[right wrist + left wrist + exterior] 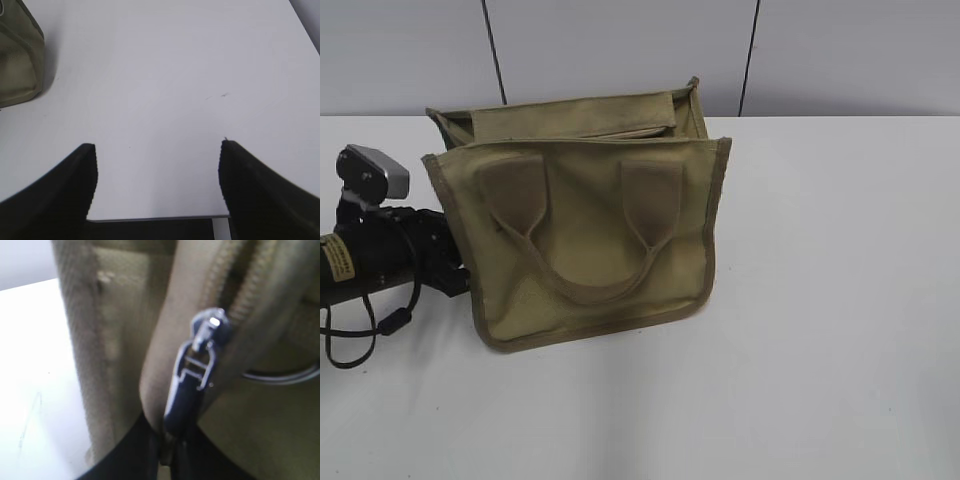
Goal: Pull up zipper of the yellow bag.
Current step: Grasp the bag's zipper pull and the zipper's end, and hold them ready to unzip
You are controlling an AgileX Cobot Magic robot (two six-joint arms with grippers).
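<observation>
Yellow bag (pixel 585 235) stands near the counter's far edge, left of centre; left gripper (pixel 167 452) pinches the tab of the zipper (pixel 197 367), so the grasp step looks complete; next, a steady pull along the teeth; right gripper (pixel 157 175) gapes idle.

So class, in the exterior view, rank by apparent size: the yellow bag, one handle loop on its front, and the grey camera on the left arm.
1. Yellow bag
2. Handle loop
3. Grey camera, though it may sit nearer the lens.
</observation>
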